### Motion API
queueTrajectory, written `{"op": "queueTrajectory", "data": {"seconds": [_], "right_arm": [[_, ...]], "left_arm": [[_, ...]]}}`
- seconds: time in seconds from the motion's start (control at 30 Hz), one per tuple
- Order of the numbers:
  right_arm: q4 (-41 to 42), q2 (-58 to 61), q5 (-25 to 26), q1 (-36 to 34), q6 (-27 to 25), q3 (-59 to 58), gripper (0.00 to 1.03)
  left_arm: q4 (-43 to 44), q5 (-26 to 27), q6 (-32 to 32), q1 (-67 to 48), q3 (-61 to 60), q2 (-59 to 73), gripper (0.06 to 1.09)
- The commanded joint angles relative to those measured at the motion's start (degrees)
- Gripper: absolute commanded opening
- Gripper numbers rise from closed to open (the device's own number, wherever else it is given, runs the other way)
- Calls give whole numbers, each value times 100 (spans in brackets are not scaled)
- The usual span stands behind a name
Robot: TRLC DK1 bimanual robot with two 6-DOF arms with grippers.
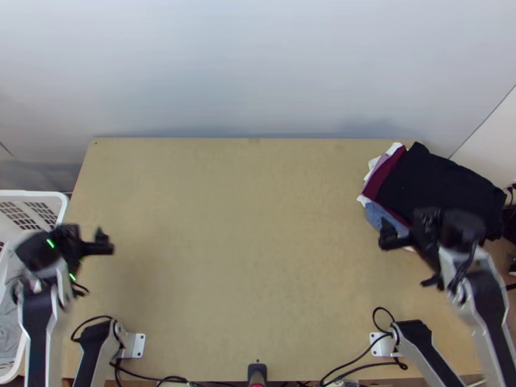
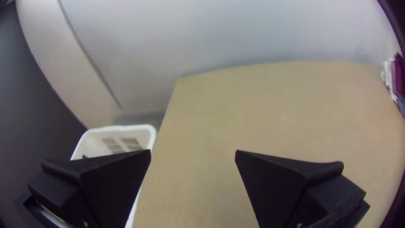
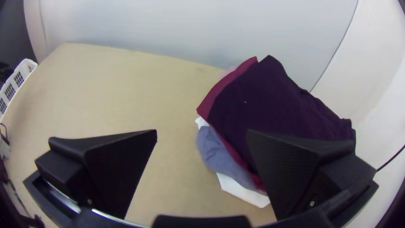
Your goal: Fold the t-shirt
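Black cloth (image 1: 438, 184) lies over maroon cloth (image 1: 384, 173).

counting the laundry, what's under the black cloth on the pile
Maroon cloth, lilac cloth, blue cloth and white cloth peek out beneath the black cloth; anything deeper is covered and can't be seen.

Light wooden table (image 1: 258, 226); folded clothes stack (image 1: 438, 184) near far right corner.

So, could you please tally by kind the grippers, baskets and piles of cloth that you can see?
Grippers: 2 (left gripper, right gripper)
Baskets: 1 (white basket)
Piles of cloth: 1 (cloth pile at the table's right side)
Total: 4
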Motion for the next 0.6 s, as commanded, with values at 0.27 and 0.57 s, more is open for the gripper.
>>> {"op": "queueTrajectory", "data": {"seconds": [0.27,0.57], "right_arm": [[-2926,2715,296,220,1182,4078,98],[-3462,2785,296,229,1191,4341,98]], "left_arm": [[-588,218,1557,3934,3001,5115,103],[317,-20,1662,4567,4144,7154,103]]}}
